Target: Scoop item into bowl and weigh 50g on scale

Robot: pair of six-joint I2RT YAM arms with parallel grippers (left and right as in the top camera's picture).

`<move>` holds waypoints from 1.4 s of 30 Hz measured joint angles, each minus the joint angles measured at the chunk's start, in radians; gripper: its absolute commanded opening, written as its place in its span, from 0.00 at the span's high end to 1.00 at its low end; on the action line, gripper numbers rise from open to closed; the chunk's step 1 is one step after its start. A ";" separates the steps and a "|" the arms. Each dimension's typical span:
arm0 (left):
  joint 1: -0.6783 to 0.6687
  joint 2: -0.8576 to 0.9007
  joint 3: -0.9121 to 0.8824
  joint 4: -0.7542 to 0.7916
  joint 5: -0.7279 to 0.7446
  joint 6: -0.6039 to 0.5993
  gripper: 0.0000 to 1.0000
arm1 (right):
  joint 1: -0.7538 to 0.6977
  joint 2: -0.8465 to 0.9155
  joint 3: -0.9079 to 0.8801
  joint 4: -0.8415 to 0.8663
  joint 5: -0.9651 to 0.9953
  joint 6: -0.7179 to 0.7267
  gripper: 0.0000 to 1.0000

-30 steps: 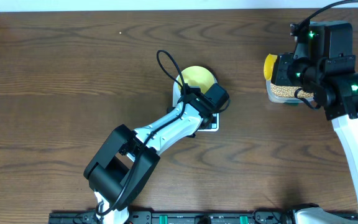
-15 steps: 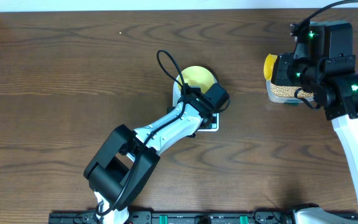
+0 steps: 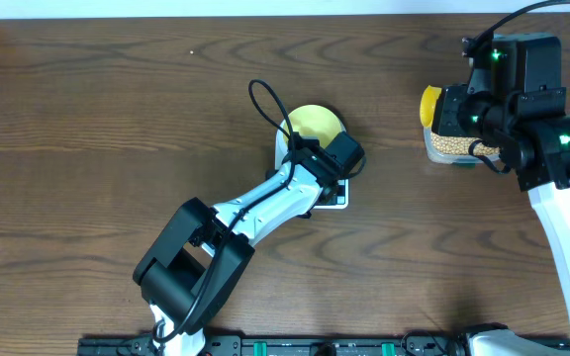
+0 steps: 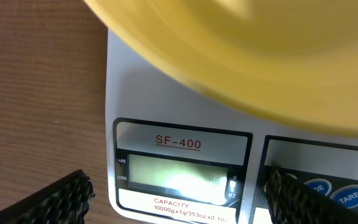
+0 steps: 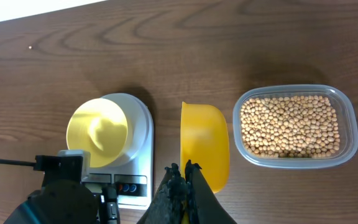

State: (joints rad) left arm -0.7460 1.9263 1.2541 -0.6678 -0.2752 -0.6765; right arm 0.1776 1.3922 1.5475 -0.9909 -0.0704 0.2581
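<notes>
on top of the scale sits the bowl, pale yellow and round. the left gripper hangs over the scale's display, jaws spread wide with one finger on either side of it, holding nothing. high above the table, well to the right of the scale, the right gripper is clamped tight on the handle of a yellow scoop. past the scoop from the scale, the beans lie in a clear tub.

The table is dark matt wood with bold grain, the scale smooth white plastic, the bowl smooth and slightly glossy, the tub clear shiny plastic, the beans matt, the scoop smooth plastic.
</notes>
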 measured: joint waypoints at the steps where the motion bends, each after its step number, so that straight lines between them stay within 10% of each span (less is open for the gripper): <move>1: 0.000 0.000 0.000 0.000 0.000 0.000 0.07 | 0.000 0.000 0.000 0.000 0.000 0.000 0.99; 42: -0.002 -0.185 -0.019 -0.074 0.029 0.065 0.07 | 0.000 0.000 0.000 0.001 0.001 -0.014 0.99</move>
State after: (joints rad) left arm -0.7483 1.7409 1.2354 -0.7414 -0.2462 -0.6113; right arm 0.1776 1.3922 1.5475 -0.9897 -0.0696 0.2436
